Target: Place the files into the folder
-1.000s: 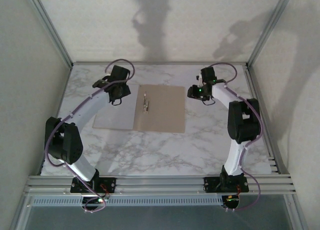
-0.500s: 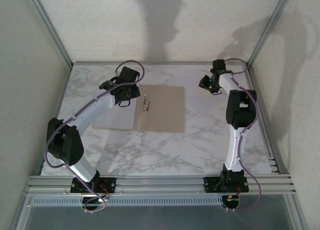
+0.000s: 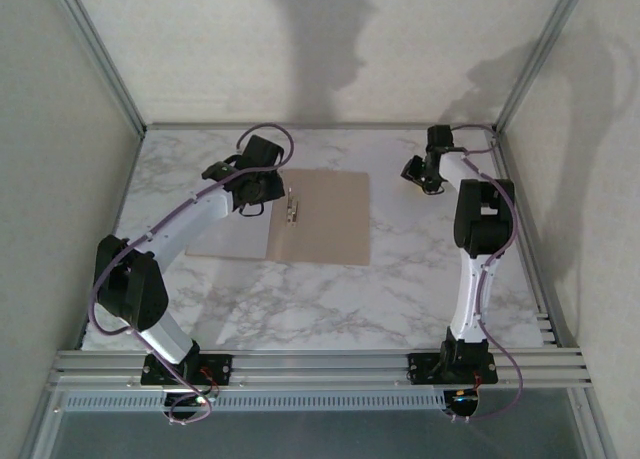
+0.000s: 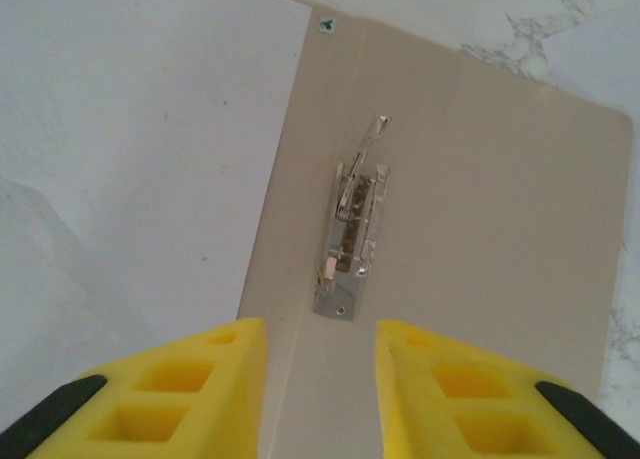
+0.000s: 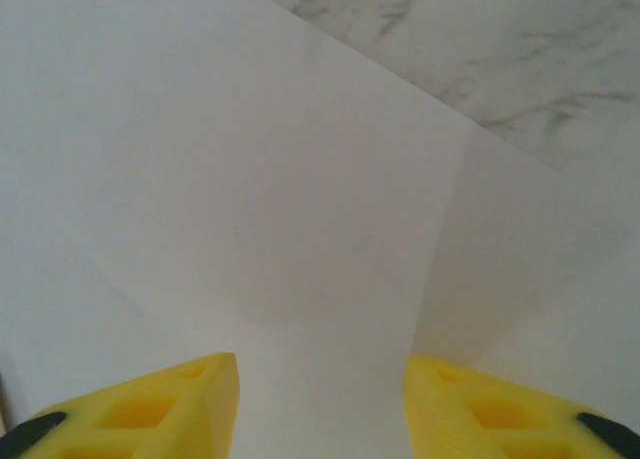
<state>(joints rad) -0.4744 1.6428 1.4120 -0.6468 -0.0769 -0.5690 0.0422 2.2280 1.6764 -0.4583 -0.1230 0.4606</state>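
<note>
Both grippers have shifted: the left gripper (image 3: pixel 258 184) has slid right, toward the spine of the folder (image 3: pixel 330 219), and the right gripper (image 3: pixel 422 171) has drawn back toward the far right corner of the tabletop (image 3: pixel 330 299), its arm standing straighter. Beyond a stretch of bare marble in front of the arm bases, the folder lies open and flat, tan inner face up, so that sheets can be laid straight onto it. Its metal clip (image 4: pixel 350 234) runs along the spine. The left gripper hovers just short of it, jaws moderately apart with nothing between them, lined up on the clip, probably to work the fastener or steady the folder. The leaf left of the spine looks nearly white in the left wrist view; whether a sheet lies on it I cannot tell. Farther back, off to the folder's right, the files (image 5: pixel 250 179) lie flat on the tabletop, at least two overlapping white sheets, these not yet in the folder. The right gripper hangs over them, jaws fairly wide and empty, likely poised to lift one by its edge.
</note>
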